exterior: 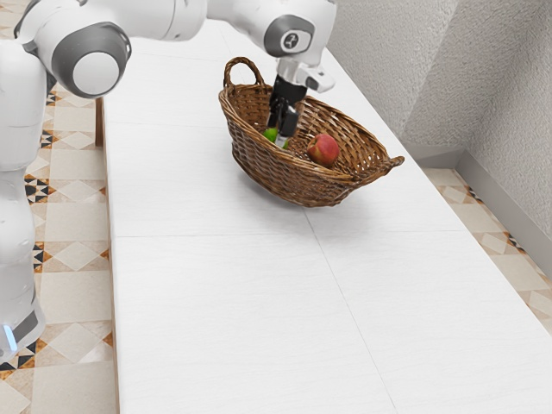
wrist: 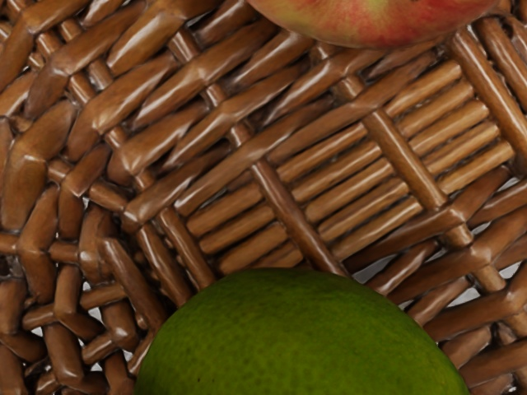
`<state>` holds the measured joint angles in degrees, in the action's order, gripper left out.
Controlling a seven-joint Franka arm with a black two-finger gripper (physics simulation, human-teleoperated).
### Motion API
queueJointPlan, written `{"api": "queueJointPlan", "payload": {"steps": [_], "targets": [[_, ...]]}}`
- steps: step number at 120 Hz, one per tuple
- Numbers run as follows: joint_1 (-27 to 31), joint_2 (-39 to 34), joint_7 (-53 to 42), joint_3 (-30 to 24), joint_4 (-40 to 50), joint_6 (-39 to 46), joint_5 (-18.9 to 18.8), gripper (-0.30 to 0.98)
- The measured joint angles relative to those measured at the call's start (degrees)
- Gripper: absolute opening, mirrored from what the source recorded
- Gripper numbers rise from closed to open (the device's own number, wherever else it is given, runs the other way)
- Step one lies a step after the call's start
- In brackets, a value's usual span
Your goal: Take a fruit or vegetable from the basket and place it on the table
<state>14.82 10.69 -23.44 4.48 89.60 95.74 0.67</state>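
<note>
The white table [exterior: 216,285] bears the wicker basket [exterior: 289,183], which could tip or drag if the gripper [exterior: 279,135] catches its rim; whether that is wide, narrow or holding, I cannot tell. The green fruit [wrist: 296,337], under it inside the basket, could slip if pinched off-centre, or bump the peach [exterior: 323,150]

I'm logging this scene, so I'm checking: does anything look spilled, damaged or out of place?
Nothing stands out: the basket looks intact, and the red fruit and green fruit are both inside it.
</note>
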Motion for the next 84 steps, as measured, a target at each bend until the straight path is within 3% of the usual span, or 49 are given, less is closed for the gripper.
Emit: {"api": "queueJointPlan", "payload": {"steps": [32, 49, 84], "targets": [[0.3, 0.2, -0.2, 0.0, 1.3, 0.9, 0.3, 0.69], [0.3, 0.6, 0.1, -0.1, 1.5, 1.7, 0.6, 0.46], [1.5, 0.0, 0.5, -0.4, -0.2, 2.6, 0.6, 0.36]]}}
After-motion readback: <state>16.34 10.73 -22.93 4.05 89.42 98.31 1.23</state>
